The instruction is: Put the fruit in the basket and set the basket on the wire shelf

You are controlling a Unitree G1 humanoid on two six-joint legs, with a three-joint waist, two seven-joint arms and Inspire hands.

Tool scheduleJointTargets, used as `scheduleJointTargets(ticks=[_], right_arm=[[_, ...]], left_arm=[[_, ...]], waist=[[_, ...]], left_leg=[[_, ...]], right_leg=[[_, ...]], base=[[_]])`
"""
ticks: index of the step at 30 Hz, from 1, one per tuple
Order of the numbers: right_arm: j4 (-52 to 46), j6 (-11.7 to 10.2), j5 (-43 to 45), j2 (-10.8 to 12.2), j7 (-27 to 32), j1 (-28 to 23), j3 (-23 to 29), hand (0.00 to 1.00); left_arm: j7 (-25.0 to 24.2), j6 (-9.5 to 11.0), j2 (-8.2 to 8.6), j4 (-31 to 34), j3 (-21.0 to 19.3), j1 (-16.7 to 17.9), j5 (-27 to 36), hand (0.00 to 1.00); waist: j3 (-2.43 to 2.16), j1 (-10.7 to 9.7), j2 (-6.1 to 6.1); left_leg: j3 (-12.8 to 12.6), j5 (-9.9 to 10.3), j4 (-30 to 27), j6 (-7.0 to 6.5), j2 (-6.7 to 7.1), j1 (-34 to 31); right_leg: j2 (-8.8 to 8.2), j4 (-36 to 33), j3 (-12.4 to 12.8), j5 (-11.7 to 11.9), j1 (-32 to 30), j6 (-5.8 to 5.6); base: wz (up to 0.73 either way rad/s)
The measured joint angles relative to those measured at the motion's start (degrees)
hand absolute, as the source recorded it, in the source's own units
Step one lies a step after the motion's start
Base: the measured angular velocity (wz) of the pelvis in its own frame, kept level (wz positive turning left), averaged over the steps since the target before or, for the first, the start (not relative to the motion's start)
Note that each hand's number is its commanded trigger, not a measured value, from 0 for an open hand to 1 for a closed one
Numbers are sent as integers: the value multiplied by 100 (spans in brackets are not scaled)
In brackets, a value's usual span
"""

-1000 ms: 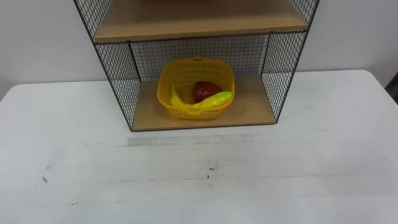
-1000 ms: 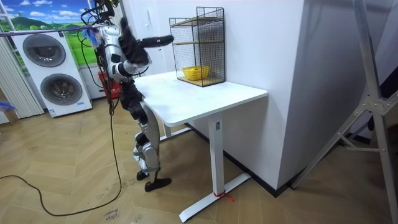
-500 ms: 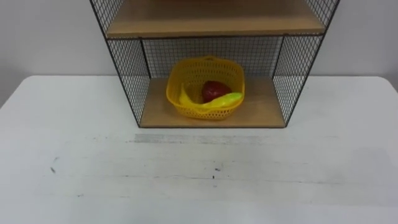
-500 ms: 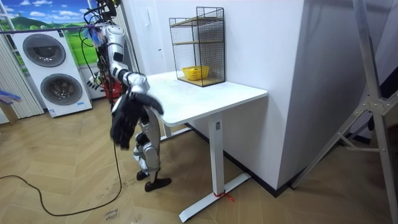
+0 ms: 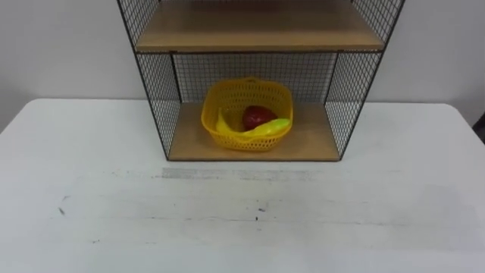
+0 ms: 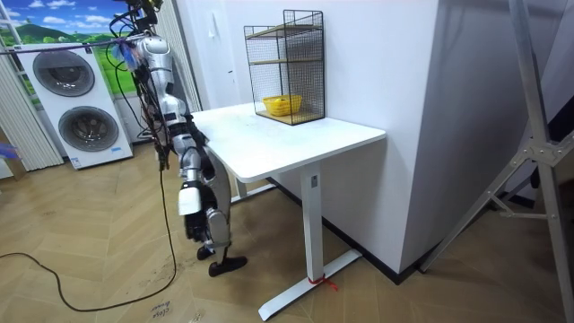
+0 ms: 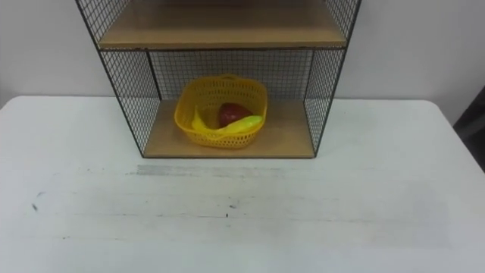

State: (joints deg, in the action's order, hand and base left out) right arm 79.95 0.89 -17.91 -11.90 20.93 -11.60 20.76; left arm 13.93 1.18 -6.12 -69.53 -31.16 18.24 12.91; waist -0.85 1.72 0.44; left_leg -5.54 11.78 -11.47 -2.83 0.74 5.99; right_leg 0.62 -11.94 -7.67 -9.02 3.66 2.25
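Note:
A yellow plastic basket [image 5: 261, 142] stands on the lower wooden board of the black wire shelf [image 5: 155, 98] at the back of the white table [image 5: 242, 220]. In it lie a red apple [image 5: 258, 116] and a yellow banana [image 5: 222, 121] with a greenish end [image 5: 271, 126]. In the room view I stand at the table's end, facing the wire shelf [image 6: 287, 63] and the basket [image 6: 282, 105]. My right hand [image 6: 187, 206] hangs low beside my leg, far from the basket.
The shelf's upper board [image 5: 258, 30] lies just above the basket. Two washing machines [image 6: 76, 108] stand at the room view's left, and a metal stand [image 6: 538, 135] at its right.
My arm, stretched toward the shelf a second ago, has swung down to my side. The basket and fruit have not moved; the eye view itself shifted a little.

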Motion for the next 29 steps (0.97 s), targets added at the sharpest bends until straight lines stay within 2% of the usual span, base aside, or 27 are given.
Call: scheduleJointTargets(ticks=[1, 4, 7, 10, 14, 15, 16, 18, 23, 29], right_arm=[[20, 98, 252, 4, -152, 171, -389, 0], [14, 246, 707, 38, -476, 450, -1060, 0], [-131, 290, 879, 140, -733, 677, -1286, 0], [-286, 235, 901, 235, -927, 657, -1512, 0], [-334, 197, 892, 330, -1194, 656, -1709, 0], [-335, 152, 843, 341, -1304, 657, -1780, 0], [-335, 142, 811, 342, -1357, 657, -1814, 0], [-335, 127, 687, 350, -1509, 655, -1963, 0], [-301, 101, 551, 356, -1694, 651, -1968, 0], [-212, 101, 442, 353, -1867, 598, -1950, 0]], left_arm=[[-62, -105, -4, 22, 445, -179, -349, 0], [-211, -264, 7, 82, 1308, -576, -824, 0], [-304, -257, 12, 112, 1663, -841, -1075, 0], [-311, -264, 16, 144, 1976, -886, -1517, 0], [-315, -267, 15, 141, 2102, -845, -1715, 0], [-316, -267, 14, 138, 2154, -843, -1758, 0], [-319, -268, 14, 137, 2187, -843, -1758, 0], [-334, -293, 15, 138, 2268, -832, -1761, 0], [-414, -390, 14, 134, 2362, -731, -1757, 0], [-590, -618, 20, 116, 2341, -503, -2003, 0]], waist=[[5, 8, -6], [27, 0, -35], [90, 14, -80], [105, 5, -90], [127, 11, -101], [150, 10, -91], [152, 11, -91], [145, 11, -83], [137, 9, -86], [102, 5, -85]], left_leg=[[1, -8, 21, 8, 0, 39], [-7, -13, 29, 9, 2, 78], [-48, -48, 119, 18, -5, 130], [-54, -51, 122, 18, -9, 46], [-71, -99, 183, -11, -3, -40], [-78, -107, 189, -20, -3, -41], [-80, -108, 189, -20, -3, -42], [-88, -106, 189, -18, -5, -39], [-85, -107, 188, -20, -5, -35], [-82, -100, 185, -9, -5, -32]], right_leg=[[4, 39, -1, 19, 45, -4], [1, 59, -29, 49, 86, 21], [26, 141, 20, 91, 111, 12], [49, 219, 53, 141, 52, 4], [55, 231, 90, 192, -73, 50], [56, 236, 92, 202, -75, 61], [56, 237, 96, 209, -77, 72], [57, 235, 106, 209, -75, 71], [60, 237, 116, 209, -71, 71], [59, 237, 115, 208, -63, 70]], base=[[0], [-1], [-10], [-6], [-5], [0], [0], [0], [0], [0]])
